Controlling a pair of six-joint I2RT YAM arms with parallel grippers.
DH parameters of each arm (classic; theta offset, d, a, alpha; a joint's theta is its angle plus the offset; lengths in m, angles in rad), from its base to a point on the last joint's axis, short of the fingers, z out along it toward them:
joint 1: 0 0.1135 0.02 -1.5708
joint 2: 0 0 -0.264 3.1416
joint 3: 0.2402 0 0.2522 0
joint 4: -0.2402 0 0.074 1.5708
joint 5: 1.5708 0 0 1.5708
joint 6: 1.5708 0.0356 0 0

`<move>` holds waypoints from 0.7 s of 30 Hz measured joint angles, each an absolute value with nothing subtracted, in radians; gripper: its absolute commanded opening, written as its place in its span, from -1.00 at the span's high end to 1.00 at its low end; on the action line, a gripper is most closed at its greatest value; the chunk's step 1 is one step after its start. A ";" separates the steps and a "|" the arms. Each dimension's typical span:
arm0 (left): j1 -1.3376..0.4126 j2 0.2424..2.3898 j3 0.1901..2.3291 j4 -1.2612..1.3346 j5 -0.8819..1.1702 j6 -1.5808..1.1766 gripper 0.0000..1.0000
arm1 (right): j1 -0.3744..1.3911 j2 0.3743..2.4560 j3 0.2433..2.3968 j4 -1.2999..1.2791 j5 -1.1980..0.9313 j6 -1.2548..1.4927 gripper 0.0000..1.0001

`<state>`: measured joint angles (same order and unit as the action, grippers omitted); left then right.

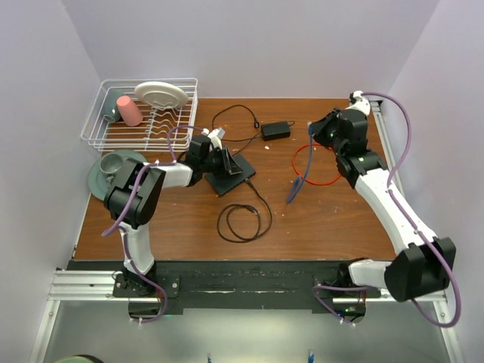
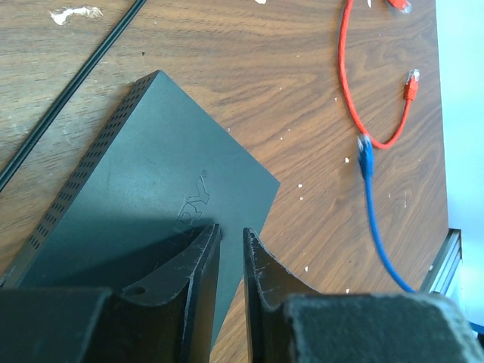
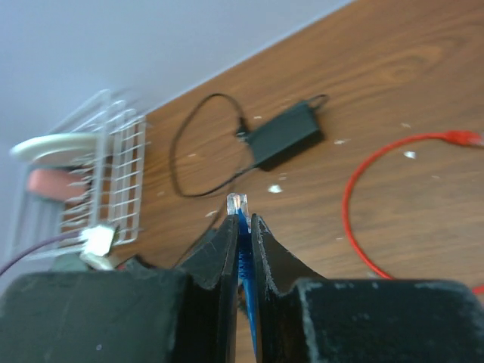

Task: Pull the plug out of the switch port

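Observation:
The switch (image 1: pixel 236 178) is a flat matte-black box at the table's middle left, and it fills the lower left of the left wrist view (image 2: pixel 151 174). My left gripper (image 1: pixel 224 157) has its jaws nearly closed with nothing between them (image 2: pixel 231 229), tips over the switch's top. My right gripper (image 1: pixel 311 130) is raised over the table's right half, well apart from the switch. It is shut on a blue cable (image 1: pixel 297 185) just behind its clear plug (image 3: pixel 237 203), which sticks out past the fingertips (image 3: pixel 240 219). The cable's other blue end (image 2: pixel 365 155) lies on the table.
A red cable loop (image 1: pixel 318 165) lies under the right gripper. A black power brick (image 1: pixel 276 130) with a thin cord sits at the back. A black cord loop (image 1: pixel 243 223) lies in front of the switch. A wire dish rack (image 1: pixel 140 113) and a green plate (image 1: pixel 98 178) stand at the far left.

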<state>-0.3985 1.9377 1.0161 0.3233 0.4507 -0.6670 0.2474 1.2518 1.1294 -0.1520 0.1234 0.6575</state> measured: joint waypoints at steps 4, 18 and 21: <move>-0.398 1.943 1.016 0.333 0.458 -0.671 0.53 | 0.208 1.343 1.162 -0.169 0.178 0.659 1.00; -0.398 1.961 1.016 0.368 0.480 -0.691 0.53 | -0.025 1.650 1.161 -0.106 0.099 0.765 -0.07; -0.398 1.962 1.016 0.373 0.483 -0.695 0.53 | 0.027 1.632 1.159 -0.049 0.053 0.768 -0.18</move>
<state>-0.3981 1.9621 1.0164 0.3725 0.4828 -0.6949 0.0273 1.6321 1.1587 -0.0486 0.0528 0.7685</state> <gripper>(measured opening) 0.236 0.542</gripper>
